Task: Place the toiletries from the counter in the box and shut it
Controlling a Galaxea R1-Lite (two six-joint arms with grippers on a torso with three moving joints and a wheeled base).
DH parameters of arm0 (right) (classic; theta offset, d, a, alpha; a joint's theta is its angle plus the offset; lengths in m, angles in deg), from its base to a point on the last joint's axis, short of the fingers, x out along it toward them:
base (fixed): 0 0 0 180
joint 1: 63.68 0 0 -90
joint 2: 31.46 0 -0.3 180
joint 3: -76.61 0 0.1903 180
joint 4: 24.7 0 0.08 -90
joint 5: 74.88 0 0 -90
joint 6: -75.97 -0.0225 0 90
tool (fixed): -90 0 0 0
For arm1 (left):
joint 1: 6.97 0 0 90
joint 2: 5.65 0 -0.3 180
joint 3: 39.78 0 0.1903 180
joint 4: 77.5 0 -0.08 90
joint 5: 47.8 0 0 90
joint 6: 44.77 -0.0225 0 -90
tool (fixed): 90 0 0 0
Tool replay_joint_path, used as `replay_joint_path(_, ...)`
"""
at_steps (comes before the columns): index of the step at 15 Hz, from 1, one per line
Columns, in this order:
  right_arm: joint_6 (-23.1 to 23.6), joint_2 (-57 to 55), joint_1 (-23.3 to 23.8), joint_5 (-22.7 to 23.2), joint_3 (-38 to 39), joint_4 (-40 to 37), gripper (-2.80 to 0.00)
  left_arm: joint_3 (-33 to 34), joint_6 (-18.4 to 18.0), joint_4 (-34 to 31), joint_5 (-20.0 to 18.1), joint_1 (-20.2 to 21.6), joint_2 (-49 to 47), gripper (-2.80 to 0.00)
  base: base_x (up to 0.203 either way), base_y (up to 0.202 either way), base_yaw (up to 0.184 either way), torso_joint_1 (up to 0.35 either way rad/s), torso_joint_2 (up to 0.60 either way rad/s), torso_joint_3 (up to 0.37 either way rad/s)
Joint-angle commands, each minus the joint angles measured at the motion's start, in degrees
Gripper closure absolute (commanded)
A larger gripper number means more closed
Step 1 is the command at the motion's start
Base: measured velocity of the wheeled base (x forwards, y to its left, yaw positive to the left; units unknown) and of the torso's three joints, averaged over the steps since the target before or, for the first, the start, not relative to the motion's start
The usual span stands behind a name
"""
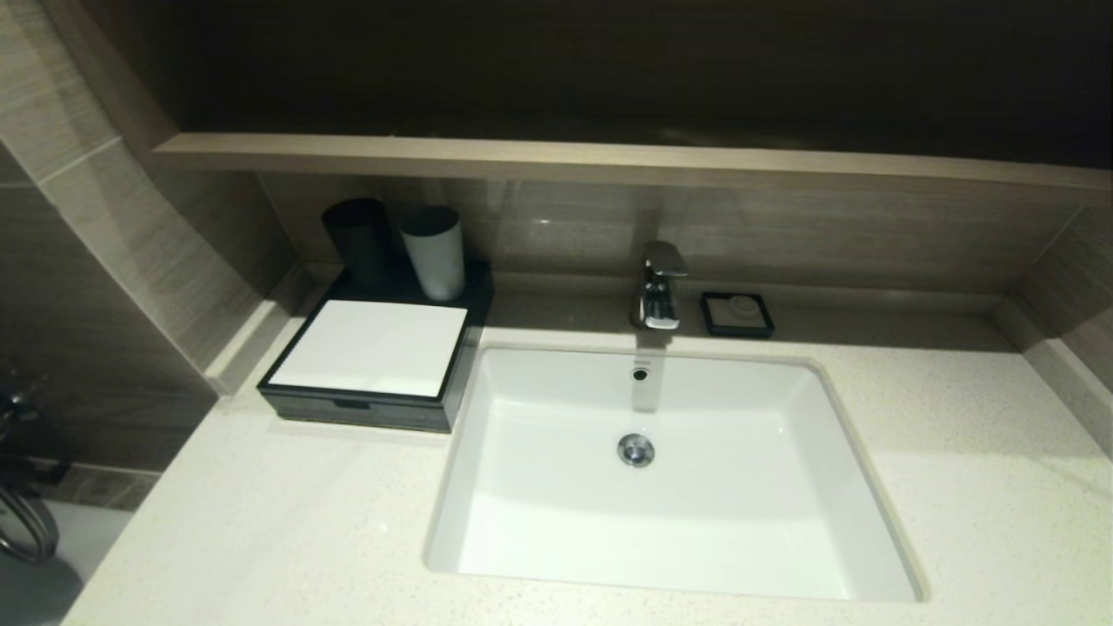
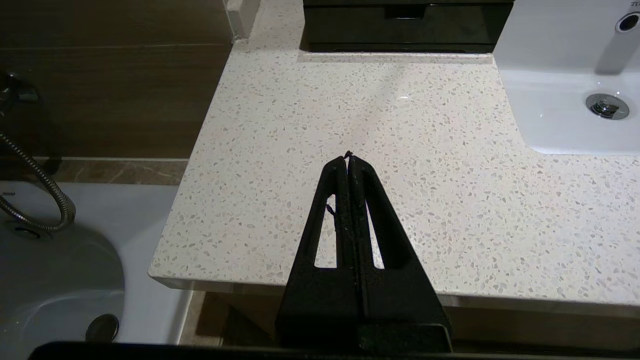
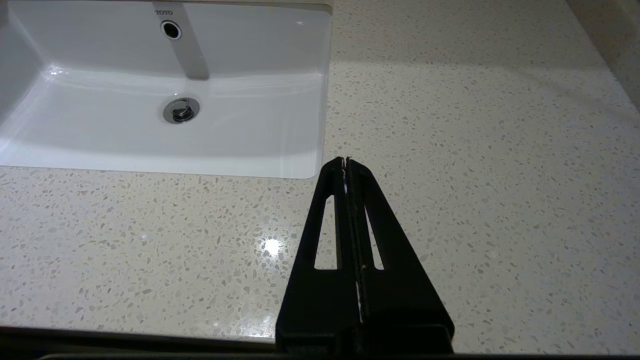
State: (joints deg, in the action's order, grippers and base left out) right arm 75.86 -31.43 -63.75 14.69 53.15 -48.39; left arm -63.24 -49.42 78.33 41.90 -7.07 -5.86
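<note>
A black box (image 1: 361,407) with a white top (image 1: 369,346) sits closed on the counter left of the sink; its dark front also shows in the left wrist view (image 2: 405,27). No loose toiletries show on the counter. My left gripper (image 2: 348,156) is shut and empty above the speckled counter near its front left corner, well short of the box. My right gripper (image 3: 345,160) is shut and empty above the counter by the sink's front right corner. Neither gripper shows in the head view.
A white sink (image 1: 661,474) with a chrome faucet (image 1: 659,285) fills the middle. A black cup (image 1: 358,239) and a white cup (image 1: 432,250) stand behind the box. A black soap dish (image 1: 737,313) sits right of the faucet. A wooden shelf (image 1: 609,161) runs above.
</note>
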Motion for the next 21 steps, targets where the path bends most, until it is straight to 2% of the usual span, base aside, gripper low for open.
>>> replay_joint_path(1, 0.0, 0.0, 0.0, 0.0, 0.0, 0.0, 0.00, 0.0, 0.1, -0.1, 0.0, 0.0, 0.3, 0.00, 0.000, 0.000, 0.000, 0.000, 0.00, 0.000)
replay_joint_path(6, 0.0, 0.0, 0.0, 0.0, 0.0, 0.0, 0.00, 0.0, 0.3, 0.1, 0.0, 0.0, 0.3, 0.00, 0.000, 0.000, 0.000, 0.000, 0.00, 0.000)
replay_joint_path(10, 0.0, 0.0, 0.0, 0.0, 0.0, 0.0, 0.00, 0.0, 2.6, 0.3, 0.2, 0.0, 0.3, 0.00, 0.000, 0.000, 0.000, 0.000, 0.00, 0.000)
replay_joint_path(21, 0.0, 0.0, 0.0, 0.0, 0.0, 0.0, 0.00, 0.0, 2.6, 0.3, 0.2, 0.0, 0.3, 0.00, 0.000, 0.000, 0.000, 0.000, 0.00, 0.000)
